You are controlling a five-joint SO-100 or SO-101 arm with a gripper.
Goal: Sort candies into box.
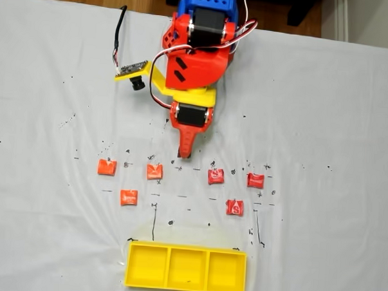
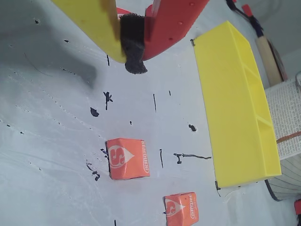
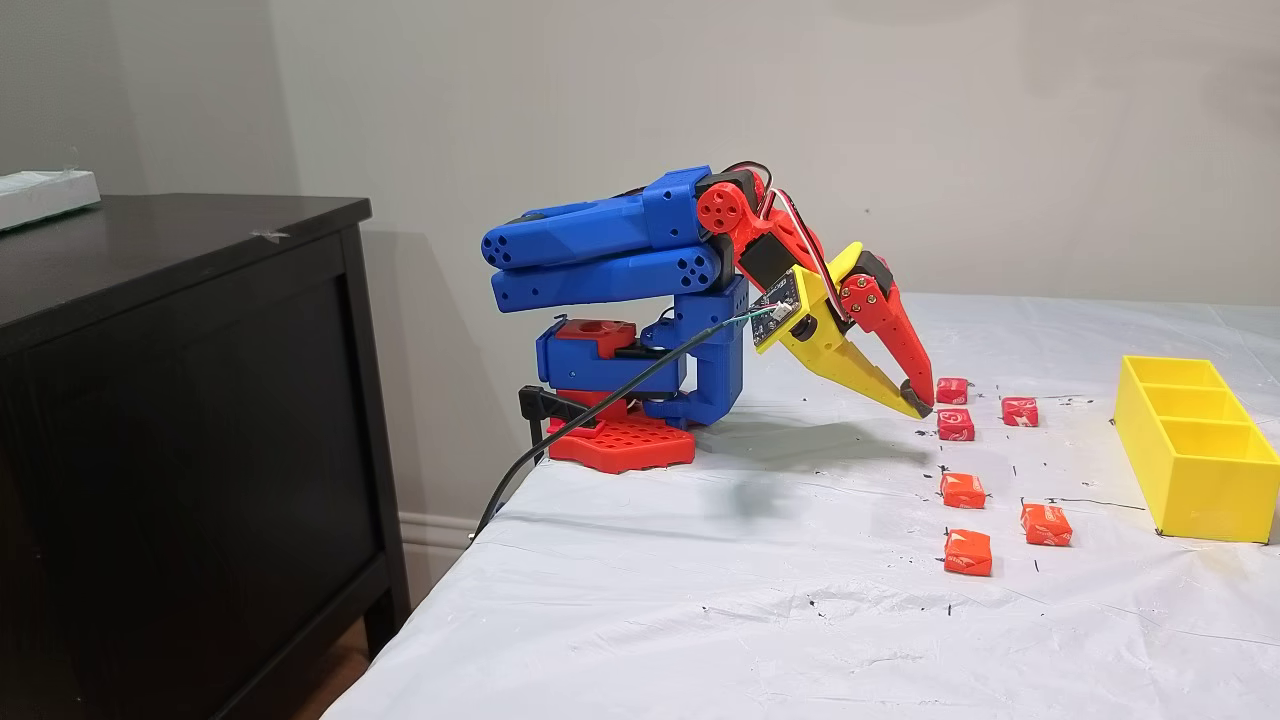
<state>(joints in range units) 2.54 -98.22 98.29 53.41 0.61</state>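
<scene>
Several orange-red wrapped candies lie in two loose groups on the white sheet, among them one left of the gripper tip and one to its right. In the wrist view two candies with white print lie below the fingers. The yellow box with three compartments holds nothing. My gripper is shut on nothing, its tip low over the sheet between the two groups and touching no candy.
The arm's blue and red base stands at the table's back edge, with a black cable running off it. A dark cabinet stands beside the table. Black pen marks dot the sheet.
</scene>
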